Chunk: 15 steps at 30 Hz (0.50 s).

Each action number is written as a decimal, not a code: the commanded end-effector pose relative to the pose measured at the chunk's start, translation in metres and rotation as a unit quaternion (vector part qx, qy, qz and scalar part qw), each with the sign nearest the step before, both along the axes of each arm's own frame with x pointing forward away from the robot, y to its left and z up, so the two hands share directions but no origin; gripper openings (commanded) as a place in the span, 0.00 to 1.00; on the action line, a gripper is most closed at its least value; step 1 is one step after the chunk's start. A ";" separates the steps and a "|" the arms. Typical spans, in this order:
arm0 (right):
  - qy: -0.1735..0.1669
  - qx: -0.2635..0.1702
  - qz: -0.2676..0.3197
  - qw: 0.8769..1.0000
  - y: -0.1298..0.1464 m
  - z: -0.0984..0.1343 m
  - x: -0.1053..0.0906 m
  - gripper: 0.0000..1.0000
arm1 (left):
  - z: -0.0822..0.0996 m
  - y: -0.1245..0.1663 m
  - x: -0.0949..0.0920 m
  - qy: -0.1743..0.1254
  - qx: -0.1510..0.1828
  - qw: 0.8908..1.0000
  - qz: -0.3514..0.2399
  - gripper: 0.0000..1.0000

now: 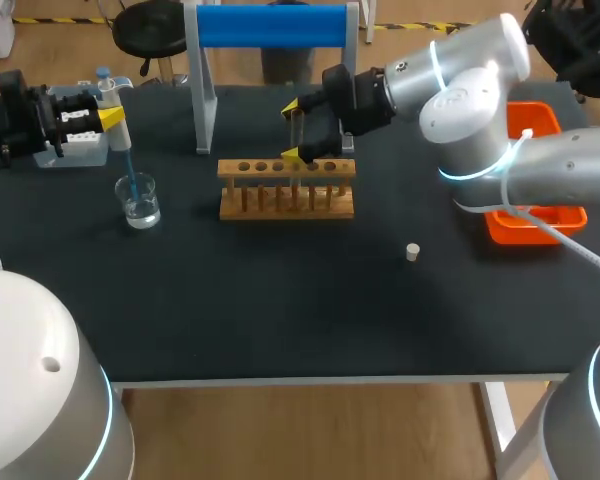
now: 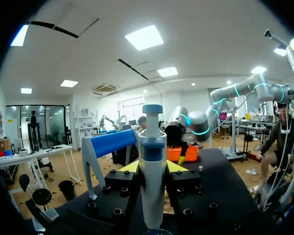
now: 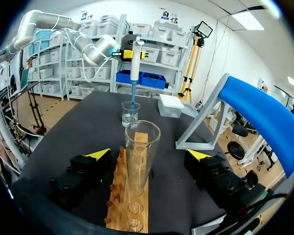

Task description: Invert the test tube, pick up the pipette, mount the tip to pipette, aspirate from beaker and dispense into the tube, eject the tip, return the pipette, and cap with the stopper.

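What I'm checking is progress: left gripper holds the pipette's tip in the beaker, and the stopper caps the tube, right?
Wrong on one count: the head view shows the stopper lying on the table; the tube is uncapped. The left gripper does hold the pipette's tip in the beaker.

White-and-blue pipette (image 2: 152, 166), brown rack (image 1: 286, 190), orange tray (image 1: 536, 228).

The black tabletop (image 1: 280, 300) carries several items. A wooden rack (image 1: 285, 205) (image 3: 132, 205) with one row of holes in its top rail stands near the middle. Behind it stands a grey frame (image 1: 205, 90) (image 3: 201, 122) with a blue crossbar (image 1: 270, 25) (image 2: 110, 142) (image 3: 255, 107). An orange bin (image 1: 538, 120) (image 2: 186, 154) sits at the right edge, partly hidden.
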State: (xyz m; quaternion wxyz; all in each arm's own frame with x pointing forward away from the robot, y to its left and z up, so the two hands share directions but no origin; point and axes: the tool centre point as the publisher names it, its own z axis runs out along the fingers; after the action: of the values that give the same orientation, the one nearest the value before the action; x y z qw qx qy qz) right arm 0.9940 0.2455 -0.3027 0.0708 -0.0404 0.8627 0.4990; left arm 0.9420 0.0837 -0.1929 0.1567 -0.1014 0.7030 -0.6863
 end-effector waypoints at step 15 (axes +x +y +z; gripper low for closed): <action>-0.004 0.005 -0.005 1.000 0.002 -0.001 0.004 1.00 | 0.001 0.000 -0.001 0.001 0.001 1.000 0.001 0.00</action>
State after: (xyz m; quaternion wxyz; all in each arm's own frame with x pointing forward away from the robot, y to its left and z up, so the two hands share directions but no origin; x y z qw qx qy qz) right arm 0.9969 0.2467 -0.3027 0.0770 -0.0366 0.8601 0.5029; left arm 0.9420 0.0837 -0.1929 0.1567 -0.1014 0.7030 -0.6863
